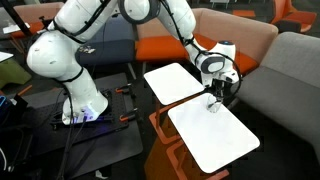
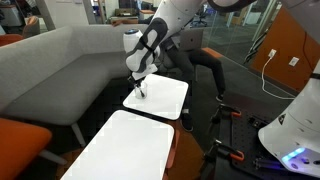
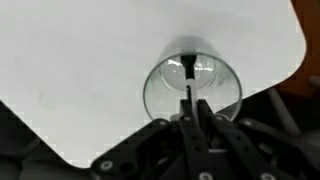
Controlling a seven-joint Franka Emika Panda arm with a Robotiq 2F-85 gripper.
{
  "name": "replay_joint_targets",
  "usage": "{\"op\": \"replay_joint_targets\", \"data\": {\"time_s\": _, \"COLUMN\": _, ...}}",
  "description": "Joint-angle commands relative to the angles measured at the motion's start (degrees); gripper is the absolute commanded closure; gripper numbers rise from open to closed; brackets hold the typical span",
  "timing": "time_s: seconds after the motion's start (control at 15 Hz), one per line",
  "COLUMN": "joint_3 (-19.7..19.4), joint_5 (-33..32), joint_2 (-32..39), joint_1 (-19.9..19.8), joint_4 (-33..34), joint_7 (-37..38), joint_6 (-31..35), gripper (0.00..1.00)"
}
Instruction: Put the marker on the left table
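My gripper [image 3: 189, 108] is shut on the marker [image 3: 187, 80], a thin dark stick held upright between the fingertips. Its tip points down into a small clear cup [image 3: 216, 95] directly below. The cup stands near a rounded corner of the longer white tabletop [image 3: 90, 60]. In both exterior views the gripper [image 1: 214, 97] [image 2: 140, 88] hangs over that table's sofa-side corner [image 1: 215, 140] [image 2: 165, 100]. The left table [image 1: 172, 82] [image 2: 120, 150], the squarer white top, lies beside it with a narrow gap between and nothing on it.
A grey sofa [image 1: 285, 85] [image 2: 50, 65] runs close along the tables' far side. An orange chair [image 1: 165, 47] stands behind the left table. The orange-brown frame [image 1: 160, 122] shows under the tabletops. The robot base [image 1: 80, 105] stands on a black platform among cables.
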Motion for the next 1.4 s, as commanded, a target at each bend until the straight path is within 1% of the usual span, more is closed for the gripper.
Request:
{"op": "replay_joint_targets", "data": {"time_s": 0.0, "joint_3": -1.42, "joint_5": 0.15, "joint_2": -4.2, "joint_1": 2.04, "joint_4": -4.24, "joint_7": -1.06, "joint_6": 0.25, "gripper": 0.97}}
{"op": "replay_joint_targets", "data": {"time_s": 0.2, "joint_3": -5.94, "joint_5": -2.57, "joint_2": -9.7, "joint_1": 6.59, "joint_4": -9.78, "joint_7": 2.3, "joint_6": 1.7, "gripper": 0.97}}
{"op": "replay_joint_targets", "data": {"time_s": 0.27, "joint_3": -6.41, "joint_5": -2.93, "joint_2": -11.93, "joint_1": 7.36, "joint_4": -11.68, "joint_7": 2.38, "joint_6": 1.67, "gripper": 0.97}}
{"op": "replay_joint_targets", "data": {"time_s": 0.4, "joint_3": -9.0, "joint_5": -4.71, "joint_2": -16.43, "joint_1": 10.73, "joint_4": -15.49, "joint_7": 4.59, "joint_6": 0.43, "gripper": 0.97}}
{"op": "replay_joint_targets", "data": {"time_s": 0.47, "joint_3": -9.31, "joint_5": -5.29, "joint_2": -18.63, "joint_1": 11.89, "joint_4": -17.22, "joint_7": 5.69, "joint_6": -0.61, "gripper": 0.97}}
{"op": "replay_joint_targets", "data": {"time_s": 0.53, "joint_3": -7.29, "joint_5": -4.43, "joint_2": -20.89, "joint_1": 11.33, "joint_4": -18.78, "joint_7": 4.7, "joint_6": -2.04, "gripper": 0.97}}
{"op": "replay_joint_targets", "data": {"time_s": 0.67, "joint_3": -5.26, "joint_5": -3.96, "joint_2": -24.02, "joint_1": 12.32, "joint_4": -21.78, "joint_7": 5.4, "joint_6": -3.76, "gripper": 0.97}}
{"op": "replay_joint_targets", "data": {"time_s": 0.8, "joint_3": 0.26, "joint_5": 0.16, "joint_2": -25.3, "joint_1": 10.65, "joint_4": -23.39, "joint_7": 3.26, "joint_6": -5.52, "gripper": 0.97}}
{"op": "replay_joint_targets", "data": {"time_s": 0.93, "joint_3": 5.76, "joint_5": 4.96, "joint_2": -23.82, "joint_1": 9.07, "joint_4": -23.37, "joint_7": 0.71, "joint_6": -6.38, "gripper": 0.97}}
{"op": "replay_joint_targets", "data": {"time_s": 1.07, "joint_3": 9.72, "joint_5": 8.32, "joint_2": -20.42, "joint_1": 8.47, "joint_4": -22.5, "joint_7": -1.59, "joint_6": -5.42, "gripper": 0.97}}
{"op": "replay_joint_targets", "data": {"time_s": 1.2, "joint_3": 10.89, "joint_5": 8.73, "joint_2": -16.06, "joint_1": 9.12, "joint_4": -20.45, "joint_7": -2.36, "joint_6": -6.45, "gripper": 0.97}}
{"op": "replay_joint_targets", "data": {"time_s": 1.33, "joint_3": 11.65, "joint_5": 9.97, "joint_2": -11.37, "joint_1": 8.92, "joint_4": -17.72, "joint_7": -2.3, "joint_6": -9.28, "gripper": 0.97}}
